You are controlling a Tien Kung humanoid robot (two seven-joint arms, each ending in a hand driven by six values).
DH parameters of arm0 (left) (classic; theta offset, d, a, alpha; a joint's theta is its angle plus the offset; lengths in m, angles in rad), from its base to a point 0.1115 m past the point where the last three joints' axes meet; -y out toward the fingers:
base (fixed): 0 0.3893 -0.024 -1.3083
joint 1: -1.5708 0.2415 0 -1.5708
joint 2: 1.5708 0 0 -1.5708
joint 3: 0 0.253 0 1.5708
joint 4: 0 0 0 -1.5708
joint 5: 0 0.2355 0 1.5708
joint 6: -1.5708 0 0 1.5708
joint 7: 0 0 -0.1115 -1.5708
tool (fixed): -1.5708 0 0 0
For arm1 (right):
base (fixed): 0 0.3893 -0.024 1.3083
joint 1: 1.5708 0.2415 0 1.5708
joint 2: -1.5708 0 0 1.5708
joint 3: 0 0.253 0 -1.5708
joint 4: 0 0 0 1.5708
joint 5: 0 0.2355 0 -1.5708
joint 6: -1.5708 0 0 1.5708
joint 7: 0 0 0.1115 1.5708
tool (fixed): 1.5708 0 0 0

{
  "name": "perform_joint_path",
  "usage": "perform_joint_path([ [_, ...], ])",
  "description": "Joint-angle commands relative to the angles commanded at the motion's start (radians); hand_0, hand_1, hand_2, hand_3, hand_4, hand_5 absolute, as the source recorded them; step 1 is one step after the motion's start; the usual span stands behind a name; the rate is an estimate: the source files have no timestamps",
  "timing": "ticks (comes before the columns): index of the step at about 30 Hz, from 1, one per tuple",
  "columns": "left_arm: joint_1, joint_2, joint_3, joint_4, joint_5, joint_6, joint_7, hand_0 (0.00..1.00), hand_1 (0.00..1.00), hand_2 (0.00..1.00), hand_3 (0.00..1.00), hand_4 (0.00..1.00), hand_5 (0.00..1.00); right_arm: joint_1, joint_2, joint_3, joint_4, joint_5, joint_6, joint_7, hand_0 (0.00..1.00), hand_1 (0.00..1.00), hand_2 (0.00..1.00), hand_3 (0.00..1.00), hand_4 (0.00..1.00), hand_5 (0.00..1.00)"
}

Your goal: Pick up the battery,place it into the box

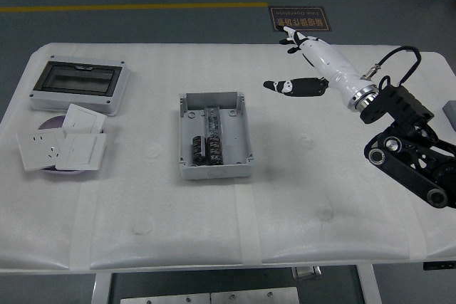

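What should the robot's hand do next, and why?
Probably just pull the right hand back to rest at the table's right side. Its fingers are spread and hold nothing, it hangs well to the right of the grey box, and dark batteries already sit inside the box. No loose battery shows on the table, so nothing seems left to pick.

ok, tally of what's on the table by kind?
Open grey junction box: 1
Grey enclosure with dark window lid: 1
White socket/switch plates: a stack, about 3
Purple round dish under the plates: 1
Total: about 6
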Motion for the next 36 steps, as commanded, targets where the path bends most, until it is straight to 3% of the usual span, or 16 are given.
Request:
perform_joint_path([
  [4,0.004,0.003,-0.010,0.000,0.005,-0.005,0.005,0.692,0.669,0.410,0.550,0.516,0.261,-0.041,-0.074,0.020,-0.002,0.053,0.001,0.017,0.959,0.740,0.831,0.998,0.948,0.545],
  [9,0.011,-0.001,-0.013,0.000,0.007,-0.014,0.013,0.693,0.670,0.429,0.555,0.514,0.259,-0.117,-0.090,0.116,-0.006,0.114,0.011,0.042,0.949,0.740,0.826,0.998,0.946,0.541],
  [13,0.013,-0.006,-0.003,0.000,-0.003,-0.018,0.014,0.693,0.671,0.447,0.558,0.521,0.253,-0.168,-0.061,0.203,-0.010,0.147,0.029,0.061,0.935,0.751,0.833,0.998,0.940,0.538],
  [21,0.015,-0.012,0.017,0.000,-0.021,-0.021,0.012,0.694,0.671,0.445,0.556,0.526,0.247,-0.236,0.040,0.393,-0.020,0.189,0.022,0.070,0.935,0.761,0.843,0.998,0.933,0.550],
  [25,0.016,-0.013,0.015,0.000,-0.019,-0.021,0.014,0.694,0.671,0.449,0.556,0.537,0.235,-0.262,0.064,0.463,-0.018,0.216,0.025,0.083,0.925,0.763,0.844,0.998,0.933,0.547],
  [30,0.021,-0.015,0.009,0.000,-0.015,-0.023,0.016,0.695,0.672,0.453,0.554,0.554,0.240,-0.288,0.076,0.493,-0.016,0.252,0.022,0.098,0.914,0.760,0.844,0.997,0.931,0.534],
  [36,0.029,-0.017,-0.006,0.000,-0.002,-0.026,0.023,0.695,0.671,0.458,0.551,0.568,0.231,-0.306,0.092,0.464,-0.023,0.333,0.003,0.142,0.910,0.759,0.838,0.995,0.931,0.535],
])
